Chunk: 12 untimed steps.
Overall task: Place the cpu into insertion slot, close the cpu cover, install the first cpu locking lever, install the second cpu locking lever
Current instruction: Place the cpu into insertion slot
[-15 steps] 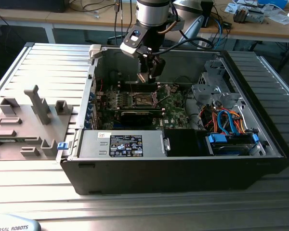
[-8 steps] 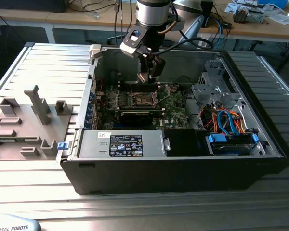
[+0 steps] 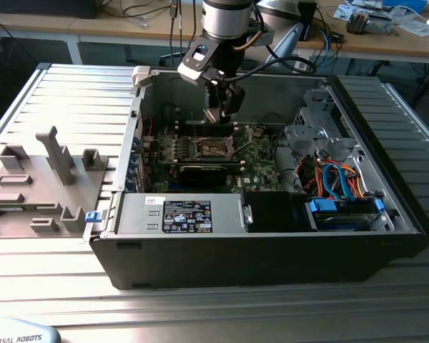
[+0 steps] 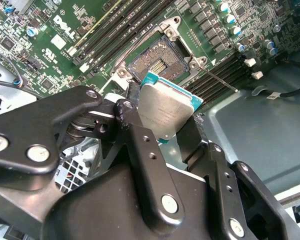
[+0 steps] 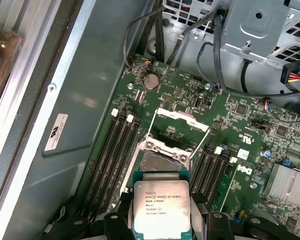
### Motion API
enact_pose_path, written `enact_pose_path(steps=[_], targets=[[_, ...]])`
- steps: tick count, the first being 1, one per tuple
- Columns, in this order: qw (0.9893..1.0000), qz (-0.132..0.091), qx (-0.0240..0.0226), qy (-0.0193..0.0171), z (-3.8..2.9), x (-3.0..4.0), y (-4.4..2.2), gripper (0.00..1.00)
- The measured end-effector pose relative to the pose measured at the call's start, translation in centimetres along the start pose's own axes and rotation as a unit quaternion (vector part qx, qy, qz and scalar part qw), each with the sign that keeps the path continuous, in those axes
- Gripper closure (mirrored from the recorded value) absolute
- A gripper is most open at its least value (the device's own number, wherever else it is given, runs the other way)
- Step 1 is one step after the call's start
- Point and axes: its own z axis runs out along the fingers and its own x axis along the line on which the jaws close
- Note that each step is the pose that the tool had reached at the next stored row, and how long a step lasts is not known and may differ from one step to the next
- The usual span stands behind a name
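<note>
While the arm [image 3: 225, 21] reaches straight down in the exterior view, its hand [image 3: 220, 111] hangs inside the open computer case [image 3: 272, 243], right above the insertion slot [image 3: 213, 148]. The case lies on a ribbed metal counter [image 3: 200, 307]. A grey holder [image 3: 43, 179] sits on the counter at the exterior view's left, well apart from the hand.

The second wrist view looks from very close. Two black fingers [image 4: 140, 145] squeeze the cpu [image 4: 165, 112] by its edges, so the hand is closed on it. The shiny silver top faces the camera. The insertion slot [image 4: 157, 62] lies just past the chip, with its tiny pins bare. The chip is up in the air, not in the slot.

The first wrist view looks down at the board. The cpu [image 5: 161, 202] sits between the fingers [image 5: 117, 222], printed side up. The insertion slot [image 5: 162, 162] is just beyond it. The cpu cover [image 5: 182, 114] stands open, and two thin wire levers [image 5: 150, 125] are swung up beside it. Long black memory slots [image 5: 115, 155] run on both sides.
</note>
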Motion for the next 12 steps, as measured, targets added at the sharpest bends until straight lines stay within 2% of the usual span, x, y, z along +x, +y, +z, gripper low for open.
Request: enact_pose_path(steps=[12], targets=[[1.0000, 0.005, -0.0001, -0.0002, 0.00, 0.00, 0.00, 0.46]])
